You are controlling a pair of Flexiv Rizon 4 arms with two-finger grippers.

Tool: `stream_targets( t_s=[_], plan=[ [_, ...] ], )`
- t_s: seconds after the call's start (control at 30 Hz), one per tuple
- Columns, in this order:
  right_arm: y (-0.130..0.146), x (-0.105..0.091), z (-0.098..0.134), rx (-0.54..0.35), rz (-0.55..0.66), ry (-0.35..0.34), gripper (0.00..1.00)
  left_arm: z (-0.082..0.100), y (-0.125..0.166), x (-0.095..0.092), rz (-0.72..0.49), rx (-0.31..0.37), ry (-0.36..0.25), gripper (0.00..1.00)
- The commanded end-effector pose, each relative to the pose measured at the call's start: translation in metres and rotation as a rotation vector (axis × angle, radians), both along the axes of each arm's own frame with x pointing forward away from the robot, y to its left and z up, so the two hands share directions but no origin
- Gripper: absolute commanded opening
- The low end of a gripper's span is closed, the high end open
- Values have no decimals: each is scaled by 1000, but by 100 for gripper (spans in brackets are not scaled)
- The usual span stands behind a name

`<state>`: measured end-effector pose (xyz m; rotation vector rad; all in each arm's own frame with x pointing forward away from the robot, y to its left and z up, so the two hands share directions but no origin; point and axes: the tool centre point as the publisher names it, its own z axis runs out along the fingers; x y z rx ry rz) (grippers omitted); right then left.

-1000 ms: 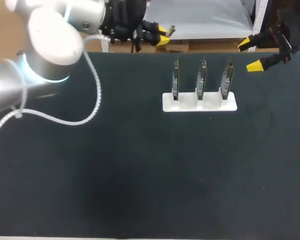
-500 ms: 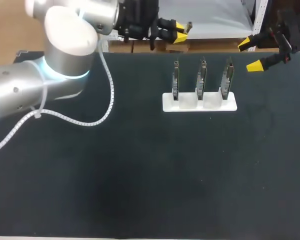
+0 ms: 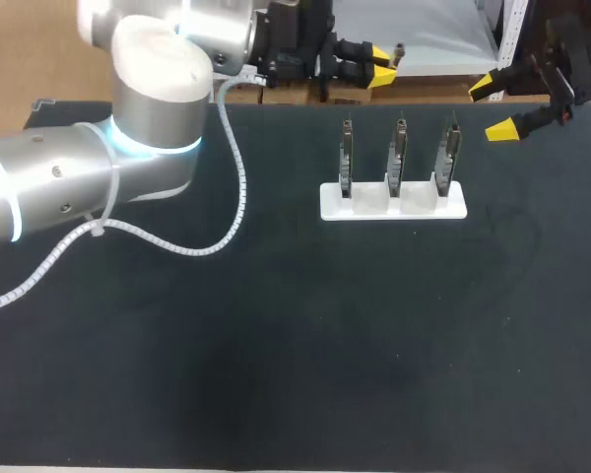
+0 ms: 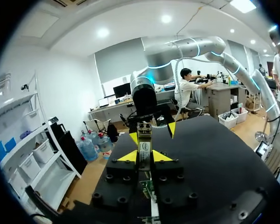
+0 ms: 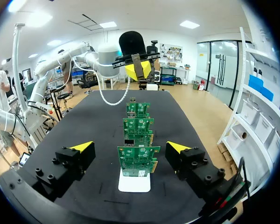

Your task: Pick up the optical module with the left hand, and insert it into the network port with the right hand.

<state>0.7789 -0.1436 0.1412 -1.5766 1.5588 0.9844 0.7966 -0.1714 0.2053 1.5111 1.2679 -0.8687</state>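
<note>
Clamping the optical module (image 4: pixel 143 135) in our left gripper (image 4: pixel 143 156) near the tabletop's (image 3: pixel 276 345) far edge, we hold our right gripper (image 3: pixel 502 106) wide open, empty, beside three upright circuit boards (image 3: pixel 398 158).

Optical module (image 4: pixel 143 140), a slim metal-cased stick with a printed label, is sitting clamped between the left gripper's (image 4: pixel 143 157) fingers. Its end is projecting past the yellow tips. It is hanging near the far edge of the table (image 3: pixel 276 345), well apart from the cards. Three green network cards (image 3: pixel 398 156) are standing upright, side by side, in a white stand (image 3: pixel 394 209). Ports are too small to tell.
</note>
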Motion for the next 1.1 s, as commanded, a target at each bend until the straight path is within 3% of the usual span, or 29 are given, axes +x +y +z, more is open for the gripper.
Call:
stream_targets(
  t_s=[0.03, 0.77, 1.1],
  plan=[
    [0, -1, 0, -1, -2, -1, 100, -2, -11, 4, -22, -31, 25, 0],
    [0, -1, 0, -1, -2, -1, 100, -4, -58, -25, -77, -167, 118, 0],
    [0, -1, 0, -1, -2, -1, 100, -10, -72, -31, -60, -190, 133, 0]
  ],
)
